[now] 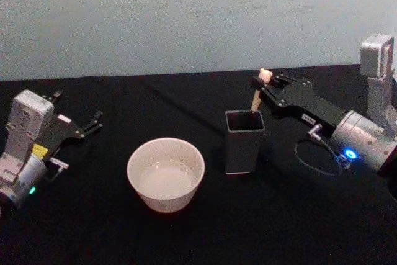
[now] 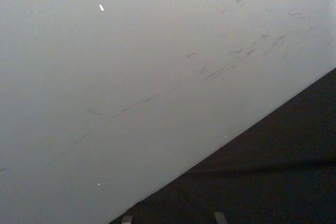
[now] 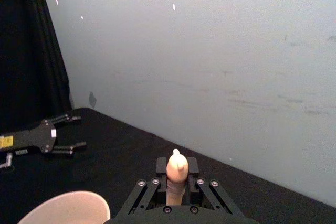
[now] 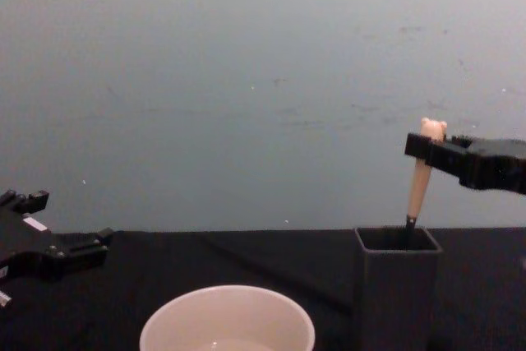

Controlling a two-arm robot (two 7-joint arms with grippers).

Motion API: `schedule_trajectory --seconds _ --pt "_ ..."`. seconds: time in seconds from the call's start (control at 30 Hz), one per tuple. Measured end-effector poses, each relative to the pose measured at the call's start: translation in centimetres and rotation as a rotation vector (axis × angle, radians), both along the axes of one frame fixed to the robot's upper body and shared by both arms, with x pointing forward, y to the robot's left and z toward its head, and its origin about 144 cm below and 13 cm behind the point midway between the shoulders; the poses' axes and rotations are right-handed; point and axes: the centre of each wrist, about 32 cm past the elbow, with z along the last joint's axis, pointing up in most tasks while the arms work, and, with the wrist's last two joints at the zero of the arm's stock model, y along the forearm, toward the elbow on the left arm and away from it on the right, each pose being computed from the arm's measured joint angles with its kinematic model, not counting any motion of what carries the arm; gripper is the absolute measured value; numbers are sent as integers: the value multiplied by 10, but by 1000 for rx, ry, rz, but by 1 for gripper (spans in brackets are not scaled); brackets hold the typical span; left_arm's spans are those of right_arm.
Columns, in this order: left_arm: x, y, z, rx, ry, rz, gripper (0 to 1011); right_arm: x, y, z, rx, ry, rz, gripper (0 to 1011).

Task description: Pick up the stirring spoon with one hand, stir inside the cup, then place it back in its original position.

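A black desk (image 1: pixel 93 228) spreads across the head view from 3 o'clock through 6 to 9 o'clock. At 12 o'clock a pale grey-blue wall (image 1: pixel 186 17) rises from the desk's far edge. The wall bears faint dark scuff marks (image 2: pixel 236 66) and a few small white specks (image 2: pixel 101 7). A black curtain (image 3: pixel 26 35) hangs just beside the wall, reaching down to the desk.

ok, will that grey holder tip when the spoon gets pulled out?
Possibly. The holder looks tall, narrow and thin-walled, so it is probably light and tippy. The stirring spoon stands tilted in it, gripped near the bear head by the right end effector; a slanted pull could drag the wall. A straight lift looks safer.
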Motion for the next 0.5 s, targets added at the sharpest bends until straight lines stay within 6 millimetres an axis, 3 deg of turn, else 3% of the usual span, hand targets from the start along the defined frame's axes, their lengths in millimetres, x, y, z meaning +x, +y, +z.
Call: schedule_trajectory --seconds 0.5 --pt "0 0 0 0 0 0 1001 6 6 23 63 -47 14 214"
